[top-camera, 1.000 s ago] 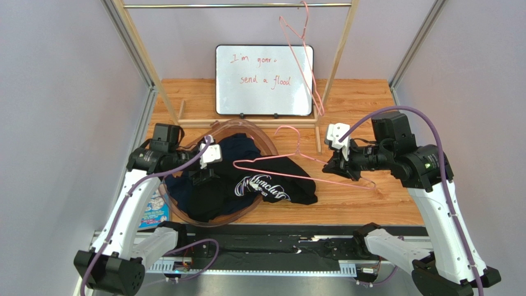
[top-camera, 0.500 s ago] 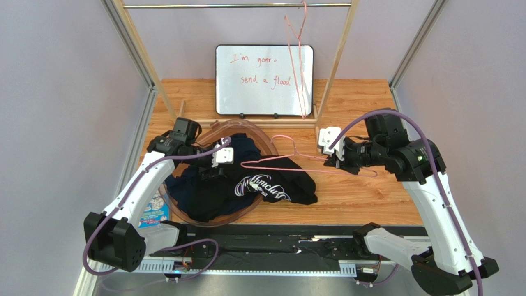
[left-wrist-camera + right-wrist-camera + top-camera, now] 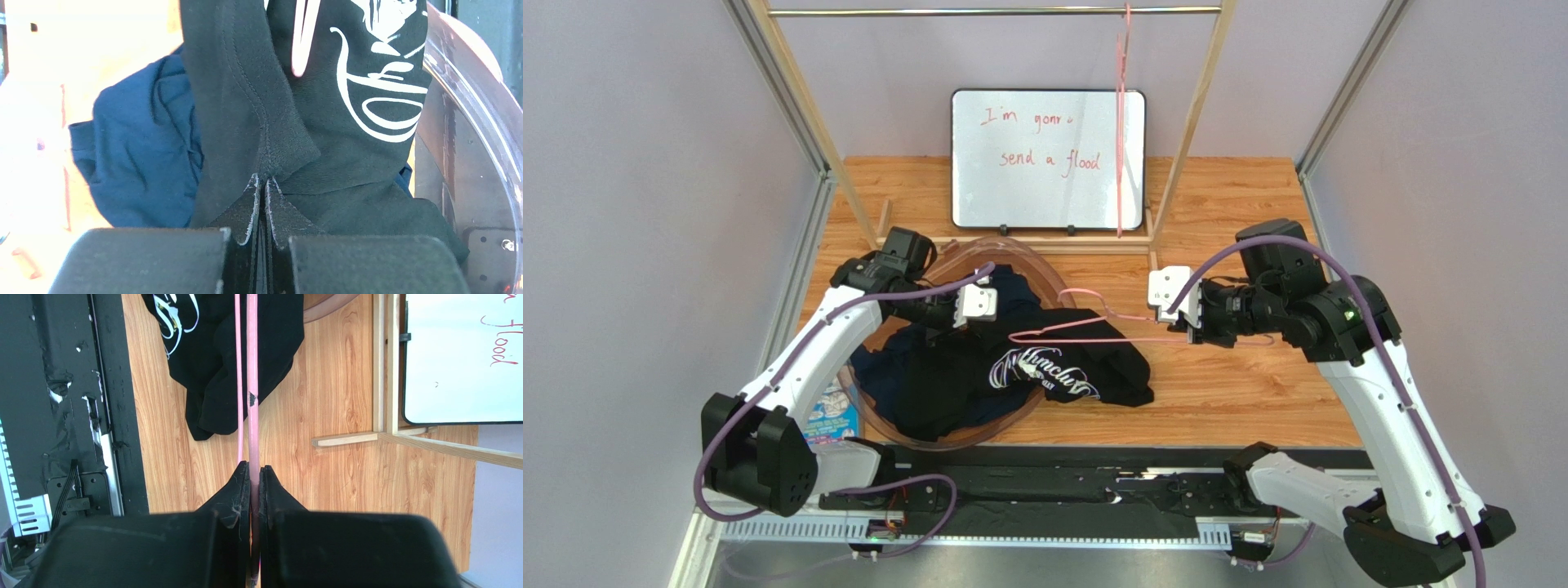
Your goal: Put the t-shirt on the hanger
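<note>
The black t-shirt [image 3: 1063, 368] with white script lies half in the basket [image 3: 891, 423], half on the wooden table. My left gripper [image 3: 974, 309] is at its upper left edge; in the left wrist view this left gripper [image 3: 265, 181] is shut on a seamed fold of the t-shirt [image 3: 350, 135]. The pink wire hanger [image 3: 1100, 321] is held just above the shirt, hook pointing away. My right gripper [image 3: 1173, 312] is shut on its right end; the right wrist view shows the right gripper [image 3: 255, 469] clamping the hanger [image 3: 251, 373] wire.
A navy garment [image 3: 876, 368] lies in the basket under the t-shirt, showing as the navy garment [image 3: 138, 153] in the left wrist view. A whiteboard [image 3: 1048, 159] leans on the wooden rack [image 3: 1195, 110]. A second pink hanger [image 3: 1120, 123] hangs from the rail.
My left gripper moved right over the basket and shut on the t-shirt. My right gripper kept holding the hanger over the shirt. The hanger on the rail swung edge-on.
</note>
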`<state>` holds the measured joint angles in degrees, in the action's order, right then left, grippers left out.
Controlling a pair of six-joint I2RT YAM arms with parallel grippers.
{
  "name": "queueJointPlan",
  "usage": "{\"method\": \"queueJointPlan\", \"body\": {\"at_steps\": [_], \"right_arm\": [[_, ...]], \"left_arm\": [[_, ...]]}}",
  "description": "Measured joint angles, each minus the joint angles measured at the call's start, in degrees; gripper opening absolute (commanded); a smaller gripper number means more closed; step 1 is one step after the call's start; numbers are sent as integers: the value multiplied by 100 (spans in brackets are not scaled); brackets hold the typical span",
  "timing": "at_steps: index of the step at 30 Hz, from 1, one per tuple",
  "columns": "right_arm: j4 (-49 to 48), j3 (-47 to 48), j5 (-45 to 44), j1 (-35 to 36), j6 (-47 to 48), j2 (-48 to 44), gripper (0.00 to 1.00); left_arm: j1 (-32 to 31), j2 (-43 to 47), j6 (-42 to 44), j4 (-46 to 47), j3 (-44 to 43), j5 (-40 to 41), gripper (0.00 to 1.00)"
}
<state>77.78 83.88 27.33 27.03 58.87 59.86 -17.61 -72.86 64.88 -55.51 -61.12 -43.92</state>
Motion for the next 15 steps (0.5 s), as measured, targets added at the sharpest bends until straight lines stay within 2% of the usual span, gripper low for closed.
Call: {"method": "queueJointPlan", "body": {"at_steps": [6,15], "right_arm": [[-17,-168,-90,55,120,17,0],[-542,-400,-131,127,116,4,0]], "left_arm": [[2,2,-52,-155,-175,-9,0],[0,17,-127,-348,-238,-15,0]]}}
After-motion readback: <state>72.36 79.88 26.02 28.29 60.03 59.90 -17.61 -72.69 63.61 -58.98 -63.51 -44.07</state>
